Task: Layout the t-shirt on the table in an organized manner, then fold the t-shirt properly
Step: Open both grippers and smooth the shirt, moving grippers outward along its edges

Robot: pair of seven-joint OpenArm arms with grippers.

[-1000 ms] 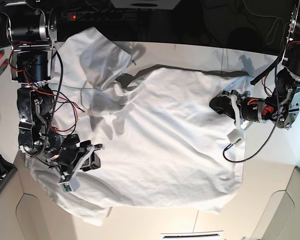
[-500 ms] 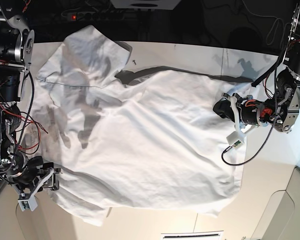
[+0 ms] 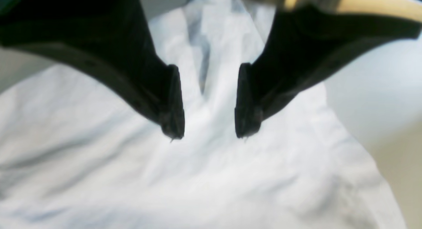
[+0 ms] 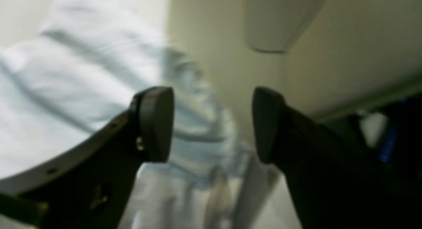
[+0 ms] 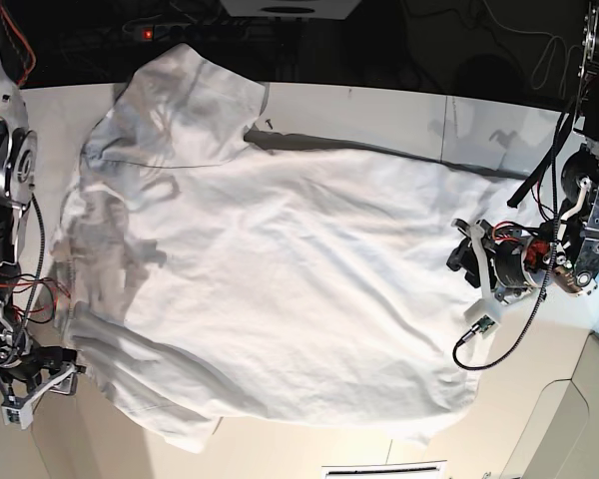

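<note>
**Both Pincers Spread Over a Half-Smoothed Shirt**

Left gripper [image 3: 209, 136] stood with its jaws apart in the wrist view, nothing between them, a soft ridge of the t-shirt [image 3: 184, 176] running up the gap just beyond the tips. Right gripper [image 4: 212, 123] was likewise spread and empty, poised over a crumpled edge of the cloth where it met bare table [image 4: 211, 41].

From the base view, the left gripper [image 5: 471, 261] sat at about 3 o'clock, at the shirt's edge, while the right gripper [image 5: 35, 389] sat near 8 o'clock, just off the fabric. The t-shirt [image 5: 280, 269] lay spread across the middle of the table [image 5: 399, 105], broad and mostly flat, with one flap lifted toward 11 o'clock and overhanging the far edge, and grey creases bunched along the 9 o'clock side. Which end was the collar could not be told.

By the look of it, the cloth was thin, light and limp: it would sag and drag rather than hold a shape, and slide easily on the smooth top. A sound hold would likely be a pinch at a hem or corner, one on each side, so that tension between the arms draws the wrinkles out before folding. A grab mid-panel would probably only gather a fresh bunch.
</note>
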